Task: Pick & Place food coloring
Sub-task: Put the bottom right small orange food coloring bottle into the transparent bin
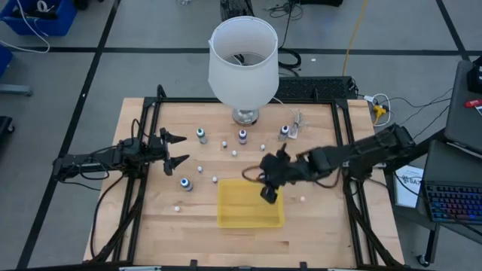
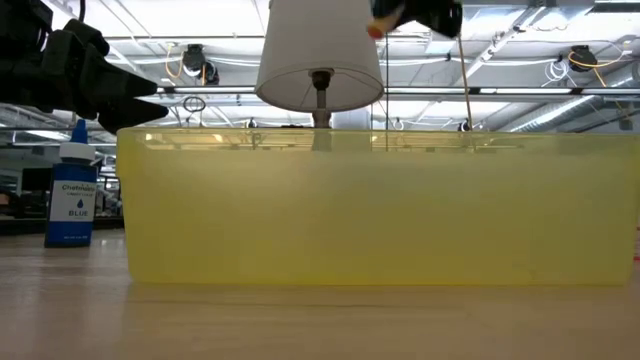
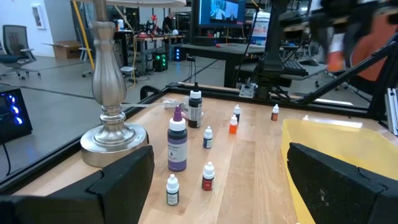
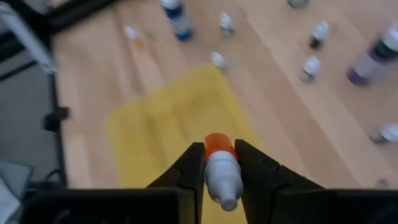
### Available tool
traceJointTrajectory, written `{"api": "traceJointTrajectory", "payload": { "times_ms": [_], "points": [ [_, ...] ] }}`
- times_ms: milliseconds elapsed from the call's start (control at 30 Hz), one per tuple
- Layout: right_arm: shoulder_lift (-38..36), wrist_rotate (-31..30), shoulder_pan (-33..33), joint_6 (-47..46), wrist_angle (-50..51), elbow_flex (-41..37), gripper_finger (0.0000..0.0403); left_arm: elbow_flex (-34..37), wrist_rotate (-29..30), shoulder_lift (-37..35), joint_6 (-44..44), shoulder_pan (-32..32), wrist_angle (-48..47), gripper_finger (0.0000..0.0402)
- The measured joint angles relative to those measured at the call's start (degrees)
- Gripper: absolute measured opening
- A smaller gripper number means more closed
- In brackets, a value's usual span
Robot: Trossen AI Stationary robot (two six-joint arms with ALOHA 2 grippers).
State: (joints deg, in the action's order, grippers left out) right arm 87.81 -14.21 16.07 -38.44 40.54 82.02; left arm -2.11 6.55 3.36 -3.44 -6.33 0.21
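From above, the right gripper (image 1: 269, 194) is hanging over the far-right part of the yellow bin (image 1: 249, 222), its arm reaching in from the right side of the wooden table (image 1: 151, 226). The left gripper (image 1: 179, 149) is waiting over the left side of the table, fingers spread wide, holding nothing. Food coloring bottles are standing scattered across the boards: a blue one (image 1: 185, 183) just left of the bin, a purple one (image 1: 242, 135) by the foot of the white lamp (image 1: 242, 64), and several tiny ones between them.

From table height, the bin's translucent yellow wall (image 2: 380, 210) is filling most of the picture. A blue-labelled bottle (image 2: 71, 188) is standing upright on the table to its left. High above the bin's rim, an orange spot is showing at the dark right gripper (image 2: 385, 22).

The left wrist camera is looking across the table: a purple bottle (image 3: 177, 145) is standing beside the lamp's silver base (image 3: 114, 142), with small white-capped bottles (image 3: 172, 190) around it, all upright.

The right wrist camera is looking down past its own fingers (image 4: 258, 171), which are pinching a small bottle with an orange body and a whitish cap (image 4: 219, 168). It is hanging above the bin (image 4: 161, 137), clear of the bin floor.
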Motion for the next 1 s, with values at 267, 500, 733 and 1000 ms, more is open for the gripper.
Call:
{"api": "traceJointTrajectory", "payload": {
  "times_ms": [267, 500, 733, 1000],
  "points": [
    [7.32, 3.98, -2.9, -0.89, 5.1, -0.11, 0.0059, 0.0, -0.02, 0.0, 0.0, 0.0, 0.0, 0.0365],
    [18.41, 8.58, -1.36, 0.2, 6.98, 2.92, 0.0059, 0.0, -0.04, 0.0, 0.0, -0.02, 0.04, 0.0365],
    [24.12, 8.47, 0.12, -2.01, 11.04, 4.5, 0.0059, 0.0, -0.08, 0.0, 0.0, 0.0, 0.02, 0.0365],
    [27.38, 8.23, 0.18, -3.53, 12.66, 3.94, 0.0059, 0.02, -0.04, 0.0, 0.0, -0.02, 0.0, 0.0365]
  ]
}}
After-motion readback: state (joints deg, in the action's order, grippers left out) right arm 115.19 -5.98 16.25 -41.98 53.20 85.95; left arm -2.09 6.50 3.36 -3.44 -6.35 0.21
